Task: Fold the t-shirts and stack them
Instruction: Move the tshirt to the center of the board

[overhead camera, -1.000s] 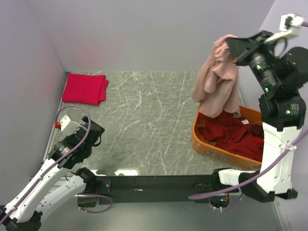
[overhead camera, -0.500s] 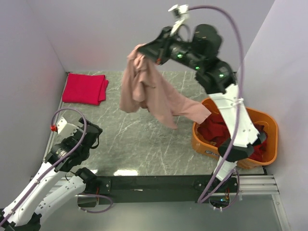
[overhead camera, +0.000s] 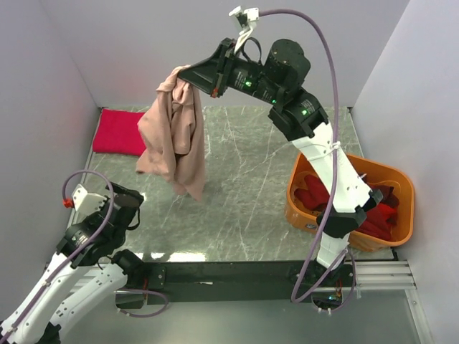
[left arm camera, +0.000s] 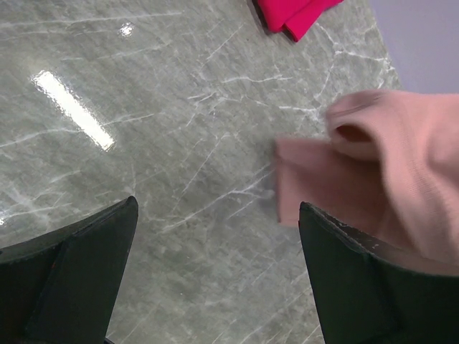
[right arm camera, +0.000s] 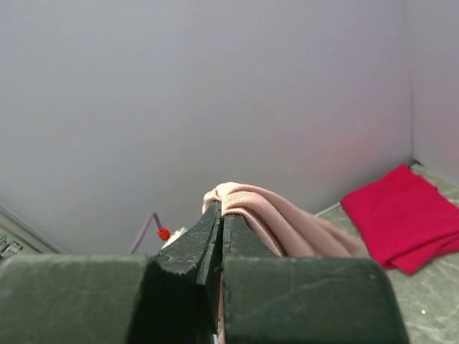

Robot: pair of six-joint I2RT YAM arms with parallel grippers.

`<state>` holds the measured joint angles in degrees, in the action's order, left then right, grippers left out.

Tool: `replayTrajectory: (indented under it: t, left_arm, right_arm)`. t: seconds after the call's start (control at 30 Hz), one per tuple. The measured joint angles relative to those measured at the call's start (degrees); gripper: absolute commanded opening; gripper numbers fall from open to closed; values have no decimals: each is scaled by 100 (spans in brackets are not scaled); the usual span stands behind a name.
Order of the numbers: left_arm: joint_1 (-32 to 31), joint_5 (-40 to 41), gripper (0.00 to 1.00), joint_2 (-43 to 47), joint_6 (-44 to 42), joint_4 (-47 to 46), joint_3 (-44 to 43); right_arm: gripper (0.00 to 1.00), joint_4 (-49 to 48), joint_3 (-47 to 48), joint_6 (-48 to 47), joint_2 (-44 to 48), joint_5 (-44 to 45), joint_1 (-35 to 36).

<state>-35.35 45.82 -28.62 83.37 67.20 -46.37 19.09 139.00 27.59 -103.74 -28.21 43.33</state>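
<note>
My right gripper (overhead camera: 185,74) is shut on the dusty-pink t-shirt (overhead camera: 172,140) and holds it high over the left part of the table; the shirt hangs down bunched. In the right wrist view the shut gripper (right arm camera: 221,215) pinches its ribbed edge (right arm camera: 265,215). A folded crimson-pink t-shirt (overhead camera: 122,132) lies at the far left corner; it also shows in the right wrist view (right arm camera: 401,215) and the left wrist view (left arm camera: 294,14). Dark red t-shirts (overhead camera: 323,197) lie in the tub. My left gripper (overhead camera: 118,208) is open and empty low at the near left; the pink shirt's hem (left arm camera: 358,179) hangs just beyond it.
An orange plastic tub (overhead camera: 401,183) stands at the right of the grey marble table (overhead camera: 244,179). Lilac walls close the back and both sides. A black rail (overhead camera: 229,272) runs along the near edge between the arm bases.
My right arm has swung the dusty-pink shirt from above the tub leftward across the table to the left side. My left arm has drawn back a little toward the near edge.
</note>
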Motion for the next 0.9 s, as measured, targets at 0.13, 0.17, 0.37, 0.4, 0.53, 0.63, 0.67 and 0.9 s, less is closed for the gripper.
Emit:
replayTrajectory:
  t: [0.13,0.17,0.37,0.4,0.53,0.63,0.67,0.9]
  left_arm:
    - [0,2,99,173,55,98,0]
    - [0,0,99,208,57,111,0]
    - [0,-15,99,243,140,162,0]
    - [0,-28,100,243,140,157,0]
    - [0,-162,100,151,68,-50,63]
    - [0,-352,99,-221,-101,-420,254]
    - [0,-431,99,-433,-153,-566,321]
    - [44,-1132,99,-1956,-577,-1648,706]
  right_arm:
    - [0,-98,-632,-164,133,234,48]
    - [0,-72,-975,-286,251,398,61]
    - [6,286,-3552,-638,1150,1486,-254]
    - [16,337,-3862,-614,1198,1596,-393]
    - [71,728,-4863,-549,1038,2184,-1211]
    - [74,1080,-5097,-614,763,2645,-1515]
    - [75,1123,-5147,-627,737,2745,-1515]
    - [75,986,-5858,-879,1161,2983,-1248]
